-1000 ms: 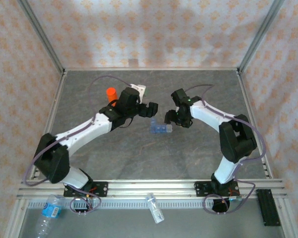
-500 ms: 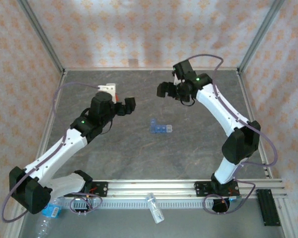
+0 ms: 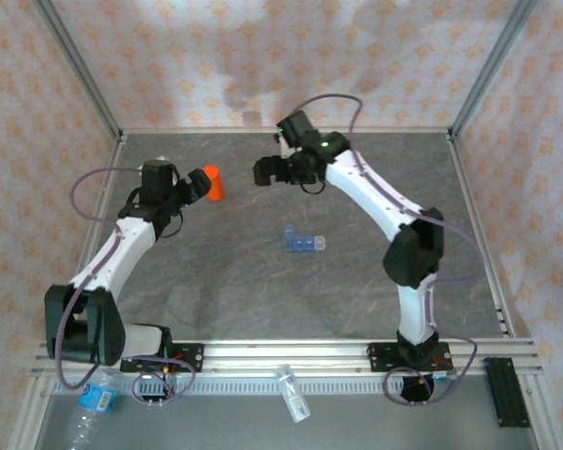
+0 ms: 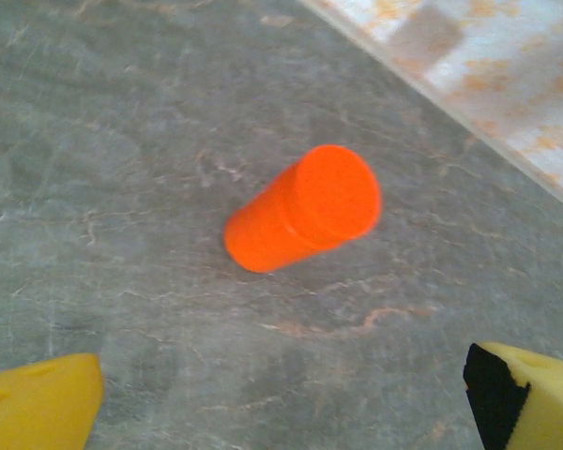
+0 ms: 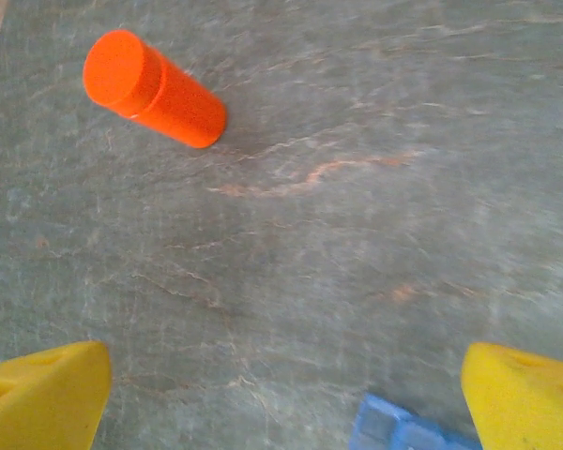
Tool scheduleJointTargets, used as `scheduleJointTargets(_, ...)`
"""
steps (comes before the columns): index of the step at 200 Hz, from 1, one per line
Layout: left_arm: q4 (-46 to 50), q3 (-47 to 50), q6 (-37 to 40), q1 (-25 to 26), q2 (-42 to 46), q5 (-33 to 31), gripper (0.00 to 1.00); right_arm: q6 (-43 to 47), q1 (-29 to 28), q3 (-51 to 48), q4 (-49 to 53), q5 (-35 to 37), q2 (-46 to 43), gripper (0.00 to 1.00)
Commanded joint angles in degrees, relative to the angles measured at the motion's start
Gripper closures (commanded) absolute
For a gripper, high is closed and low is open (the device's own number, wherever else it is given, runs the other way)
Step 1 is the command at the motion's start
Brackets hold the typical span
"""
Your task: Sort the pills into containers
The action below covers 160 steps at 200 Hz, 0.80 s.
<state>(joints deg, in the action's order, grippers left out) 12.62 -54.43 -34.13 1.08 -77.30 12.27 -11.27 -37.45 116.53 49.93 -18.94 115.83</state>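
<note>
Left gripper [image 3: 192,186]: jaws spread wide and empty, hovering just beside the vial [image 3: 212,183] at the table's [image 3: 263,291] far left. On the wrist view the vial [image 4: 302,208] sits ahead of the yellow fingertips [image 4: 38,408], not between them.
Right gripper [image 3: 266,172]: jaws wide apart too, nothing in them, out over the far middle of the table.
Vial: orange, top on, looks to be standing; untouched on every side.
Organizer [image 3: 303,242]: the blue strip lies mid-table, well apart from both grippers. One corner [image 5: 394,433] peeks in at the bottom of the right wrist view.
Pills: none to be made out. Whether any compartment holds one is too small to tell.
Done: nothing I can credit from here.
Left: by my read, nearly everything. The vial wants gripping and opening, then the pills go across to the organizer.
</note>
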Motion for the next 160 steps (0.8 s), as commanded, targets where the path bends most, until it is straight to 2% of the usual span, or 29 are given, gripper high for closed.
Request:
scheduleJointTargets(1,-2.2,-5.1,-2.0,-1.2,-4.9,6.5,0.0,1.2,-2.1,6.8,-2.0,2.0,4.7,0.05)
scheduleJointTargets(38,-1.8,-13.0,-1.5,-1.4,-13.5,7.4,0.0,1.2,-4.6,16.8,-3.7,3.3,13.7,0.05)
scheduleJointTargets(66,0.3,-16.7,-2.9,-3.5,-16.1,6.2,0.0,2.5,-5.7,21.7,-7.0,4.2,19.1,0.05)
scheduleJointTargets(87,1.2,-16.5,-5.2,-7.2,-15.9,5.3,0.0,4.5,-6.3,23.7,-10.3,5.5,22.1,0.05)
scheduleJointTargets(115,-1.2,-13.5,-9.1,-12.3,-15.4,7.6,0.0,6.6,-6.7,23.6,-15.3,6.2,25.1,0.05)
scheduleJointTargets(160,-2.0,-11.2,-9.3,-14.4,-15.7,10.2,0.0,9.2,-8.2,25.7,-20.5,5.3,30.1,0.04)
